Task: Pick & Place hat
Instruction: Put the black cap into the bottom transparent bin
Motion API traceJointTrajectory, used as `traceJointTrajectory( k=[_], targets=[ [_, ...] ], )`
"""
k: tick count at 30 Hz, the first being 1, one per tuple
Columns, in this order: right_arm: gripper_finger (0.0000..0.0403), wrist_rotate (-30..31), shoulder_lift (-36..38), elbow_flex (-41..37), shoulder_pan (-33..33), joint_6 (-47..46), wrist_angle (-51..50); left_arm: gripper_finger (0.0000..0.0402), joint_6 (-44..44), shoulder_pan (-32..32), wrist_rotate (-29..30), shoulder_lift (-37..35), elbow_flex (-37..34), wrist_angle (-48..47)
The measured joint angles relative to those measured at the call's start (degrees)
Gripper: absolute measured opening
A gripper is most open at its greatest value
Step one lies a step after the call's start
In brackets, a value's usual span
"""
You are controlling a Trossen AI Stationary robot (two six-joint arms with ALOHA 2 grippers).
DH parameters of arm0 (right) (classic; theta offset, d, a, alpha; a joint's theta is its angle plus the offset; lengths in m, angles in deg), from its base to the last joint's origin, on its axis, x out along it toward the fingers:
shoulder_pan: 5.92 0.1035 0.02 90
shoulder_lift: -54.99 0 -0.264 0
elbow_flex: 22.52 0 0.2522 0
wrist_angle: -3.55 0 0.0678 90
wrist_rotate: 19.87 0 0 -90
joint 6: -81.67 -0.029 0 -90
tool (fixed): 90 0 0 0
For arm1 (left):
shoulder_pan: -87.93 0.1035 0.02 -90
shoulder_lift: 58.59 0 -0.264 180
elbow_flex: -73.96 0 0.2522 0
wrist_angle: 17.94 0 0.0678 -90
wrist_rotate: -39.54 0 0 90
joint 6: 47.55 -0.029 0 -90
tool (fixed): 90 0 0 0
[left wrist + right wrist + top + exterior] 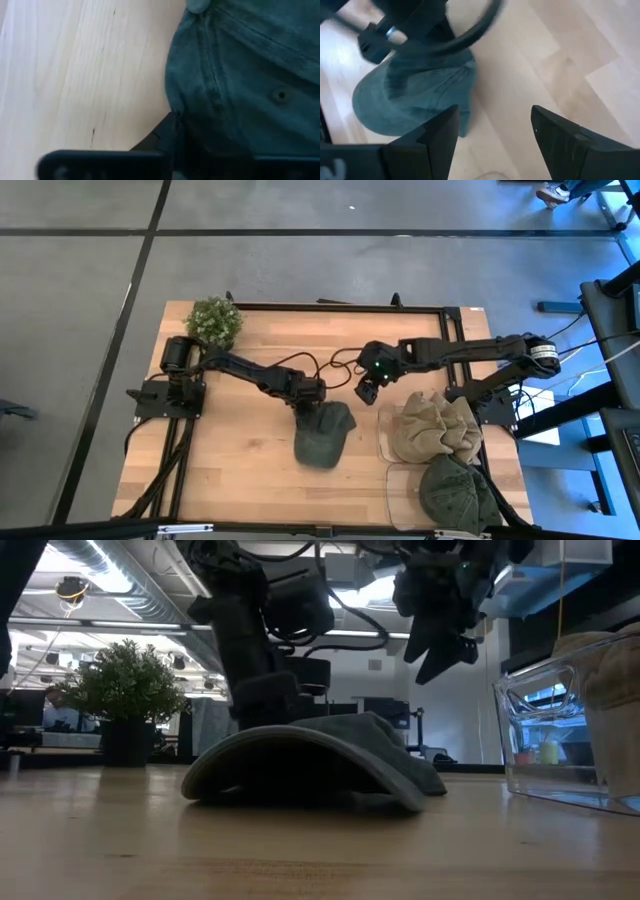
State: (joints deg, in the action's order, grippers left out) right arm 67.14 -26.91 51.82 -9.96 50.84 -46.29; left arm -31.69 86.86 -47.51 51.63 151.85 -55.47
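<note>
Green hat point(324, 436) lies flat on the table point(230, 470), mid-board, left of the clear bin point(392, 442). Left gripper point(306, 406) down at hat's rear edge, fingers pinched on the fabric. Right gripper point(366, 392) raised just right of hat, jaws apart, empty.

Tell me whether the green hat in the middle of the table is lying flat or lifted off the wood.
Lying on the table: the low view shows the green hat resting brim-down on the wood.
</note>
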Motion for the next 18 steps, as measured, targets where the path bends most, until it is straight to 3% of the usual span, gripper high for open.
traceJointTrajectory(
  k=[2,10,18],
  targets=[
    [0.0247,-0.4,0.1,0.0,-1.3,1.1,-0.1,0.001,-0.9,-0.5,1.3,0.1,0.0,0.2],
    [0.0247,-2.0,0.3,0.0,-4.2,2.8,-1.8,0.0004,-5.2,-2.2,7.9,-3.5,-0.5,-0.9],
    [0.0247,-4.4,3.7,0.0,-5.6,2.7,-5.4,0.0003,-7.7,-2.1,8.6,-10.6,-0.3,0.8]
  ],
)
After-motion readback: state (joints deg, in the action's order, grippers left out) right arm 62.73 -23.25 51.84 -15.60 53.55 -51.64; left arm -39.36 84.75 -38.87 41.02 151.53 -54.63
